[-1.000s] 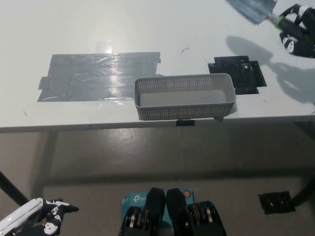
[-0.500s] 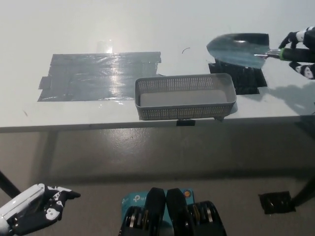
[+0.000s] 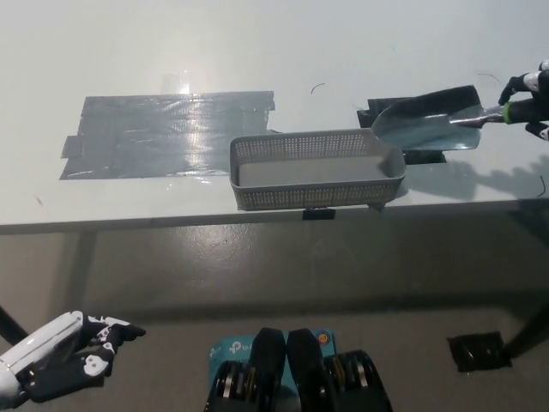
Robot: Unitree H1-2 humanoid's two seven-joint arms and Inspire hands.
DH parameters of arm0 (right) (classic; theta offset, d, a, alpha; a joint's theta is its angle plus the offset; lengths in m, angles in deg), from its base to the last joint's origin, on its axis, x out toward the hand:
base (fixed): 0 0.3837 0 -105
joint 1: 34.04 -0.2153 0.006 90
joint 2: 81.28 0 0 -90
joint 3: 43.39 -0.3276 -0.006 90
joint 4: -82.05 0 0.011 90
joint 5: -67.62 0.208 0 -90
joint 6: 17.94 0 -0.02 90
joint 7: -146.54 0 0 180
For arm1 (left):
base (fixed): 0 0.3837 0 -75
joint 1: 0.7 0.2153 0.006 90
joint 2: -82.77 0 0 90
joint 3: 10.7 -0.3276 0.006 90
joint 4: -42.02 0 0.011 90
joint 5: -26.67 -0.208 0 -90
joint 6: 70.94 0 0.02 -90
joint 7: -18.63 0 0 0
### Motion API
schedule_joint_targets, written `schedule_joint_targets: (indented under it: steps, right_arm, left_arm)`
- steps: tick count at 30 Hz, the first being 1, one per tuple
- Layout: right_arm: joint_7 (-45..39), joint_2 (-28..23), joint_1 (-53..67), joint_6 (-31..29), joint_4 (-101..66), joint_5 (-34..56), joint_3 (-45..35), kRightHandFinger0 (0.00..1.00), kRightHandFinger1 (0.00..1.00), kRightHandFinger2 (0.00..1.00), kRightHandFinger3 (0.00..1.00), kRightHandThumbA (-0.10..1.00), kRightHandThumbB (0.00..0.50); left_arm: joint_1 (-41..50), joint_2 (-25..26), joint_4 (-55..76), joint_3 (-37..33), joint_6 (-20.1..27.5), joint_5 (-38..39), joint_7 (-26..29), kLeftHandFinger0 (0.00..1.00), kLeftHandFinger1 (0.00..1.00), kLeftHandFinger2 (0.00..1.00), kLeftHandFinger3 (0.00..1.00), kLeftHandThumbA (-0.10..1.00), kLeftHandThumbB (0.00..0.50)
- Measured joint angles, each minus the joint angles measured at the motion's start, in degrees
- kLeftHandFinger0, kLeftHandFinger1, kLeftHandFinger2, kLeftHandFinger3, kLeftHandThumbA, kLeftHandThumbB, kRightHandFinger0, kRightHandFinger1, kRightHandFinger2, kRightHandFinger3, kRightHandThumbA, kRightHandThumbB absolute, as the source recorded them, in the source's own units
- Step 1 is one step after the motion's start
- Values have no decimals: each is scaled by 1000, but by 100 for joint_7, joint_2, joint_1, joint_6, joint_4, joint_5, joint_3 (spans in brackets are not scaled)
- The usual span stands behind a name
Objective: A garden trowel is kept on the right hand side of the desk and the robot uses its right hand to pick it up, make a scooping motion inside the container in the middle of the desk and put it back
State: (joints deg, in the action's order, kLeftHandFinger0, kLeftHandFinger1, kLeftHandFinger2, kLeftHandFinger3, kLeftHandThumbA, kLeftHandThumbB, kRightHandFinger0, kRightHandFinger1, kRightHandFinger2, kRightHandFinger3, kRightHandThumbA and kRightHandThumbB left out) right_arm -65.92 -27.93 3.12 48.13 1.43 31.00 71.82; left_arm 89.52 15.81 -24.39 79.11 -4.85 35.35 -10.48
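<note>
While the white left hand [image 3: 64, 365] rests low at the left with its fingers loosely apart and holding nothing, the grey basket [image 3: 316, 169] stands at the tabletop [image 3: 257, 51] front edge. Just right of it, the trowel [image 3: 429, 124] blade hangs beside the rim, held by the black right hand [image 3: 533, 94].

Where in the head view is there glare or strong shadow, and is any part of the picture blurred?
Head view: glare whitens the desk top, with a bright spot on the grey tape patch; the trowel blade reflects light, and its shadow falls on the desk below it; the right hand is cut by the frame edge and slightly soft; the basket is sharp; the left hand rests lower left.
</note>
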Motion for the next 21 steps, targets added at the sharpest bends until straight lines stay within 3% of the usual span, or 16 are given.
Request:
schedule_joint_targets:
  steps: [3,4,5,8,10,13,18,19,21]
  right_arm:
    - [-96,133,-123,-32,103,-72,2,0,99,500,239,-100,0]
    - [-143,183,-164,-28,151,-98,4,1,184,578,264,-100,0]
    - [-199,236,-223,-16,230,-132,17,0,220,581,230,-100,0]
    - [-326,375,-431,13,547,-269,49,0,212,563,167,-100,0]
    - [-363,449,-589,18,735,-368,64,0,205,553,192,-100,0]
    - [-421,567,-853,33,999,-557,136,0,225,585,109,-100,0]
    - [-514,707,-1151,37,1142,-836,225,0,275,642,140,-100,35]
    - [-522,719,-1175,37,1152,-865,234,0,267,620,180,-100,6]
    - [-542,749,-1244,28,1217,-960,272,0,261,613,176,-100,3]
  left_arm:
    - [0,0,7,-2,-19,-1,-9,918,836,790,999,1000,483]
    - [0,0,9,-3,-25,-2,-10,920,839,791,1000,1000,489]
    - [1,0,9,-4,-28,-3,-11,921,838,787,997,1000,485]
    - [-2,0,9,-13,-34,-3,-16,932,845,784,1000,1000,473]
    - [-2,0,8,-16,-35,-3,-22,944,854,784,1000,1000,480]
    - [-4,0,8,-18,-38,-3,-39,941,853,781,1000,1000,464]
    - [-31,1,9,-20,-42,-3,-56,944,856,781,1000,1000,493]
    - [-38,1,9,-20,-43,-3,-59,942,854,778,995,1000,500]
    - [-75,0,9,-20,-45,-3,-72,929,848,783,990,1000,500]
